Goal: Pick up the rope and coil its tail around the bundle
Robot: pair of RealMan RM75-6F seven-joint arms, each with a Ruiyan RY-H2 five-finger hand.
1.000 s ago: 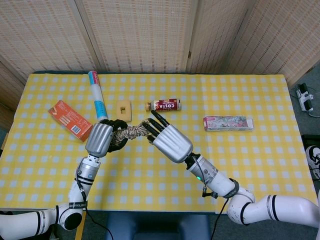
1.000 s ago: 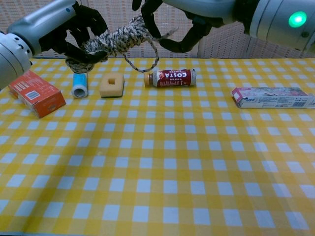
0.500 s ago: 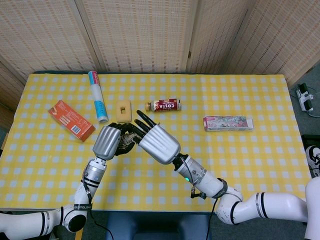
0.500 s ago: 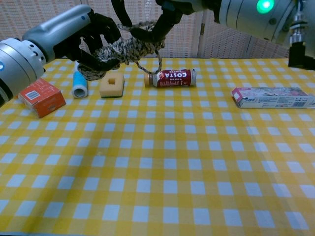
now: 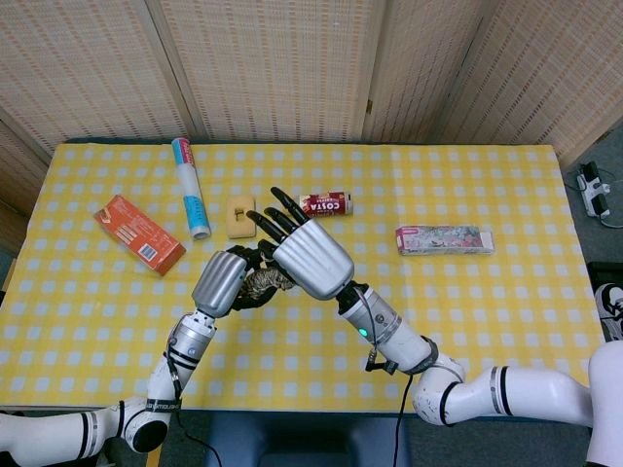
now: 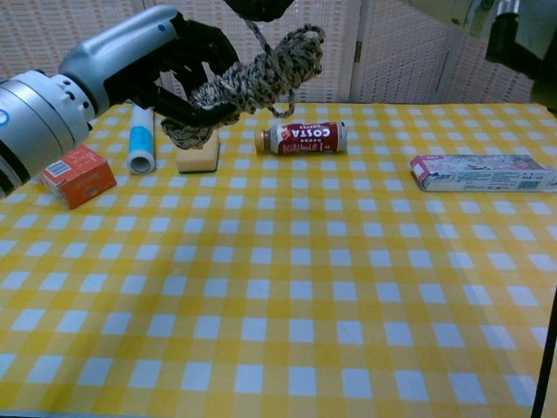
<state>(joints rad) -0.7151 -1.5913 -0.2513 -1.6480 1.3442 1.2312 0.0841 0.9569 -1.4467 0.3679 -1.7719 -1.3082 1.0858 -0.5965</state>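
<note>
The speckled rope bundle [image 6: 254,80] hangs in the air above the table, gripped at its left end by my left hand [image 6: 161,63]. In the head view the bundle [image 5: 265,283] shows between my left hand [image 5: 221,282] and my right hand [image 5: 310,255]. The rope's tail [image 6: 258,39] rises straight up from the bundle to the dark fingers of my right hand [image 6: 259,7] at the top edge of the chest view, which hold it. Seen from the head, the right hand's other fingers are spread above the bundle.
On the yellow checked table [image 5: 506,321] lie an orange box [image 6: 77,176], a blue-and-white tube [image 6: 141,144], a yellow block [image 6: 197,155], a Costa bottle [image 6: 303,138] and a flat patterned box [image 6: 483,172]. All sit toward the far side.
Both hands moved nearer to each other. The right hand moved from the bundle's right end to above it and mostly out of the chest view, drawing the tail upward.
</note>
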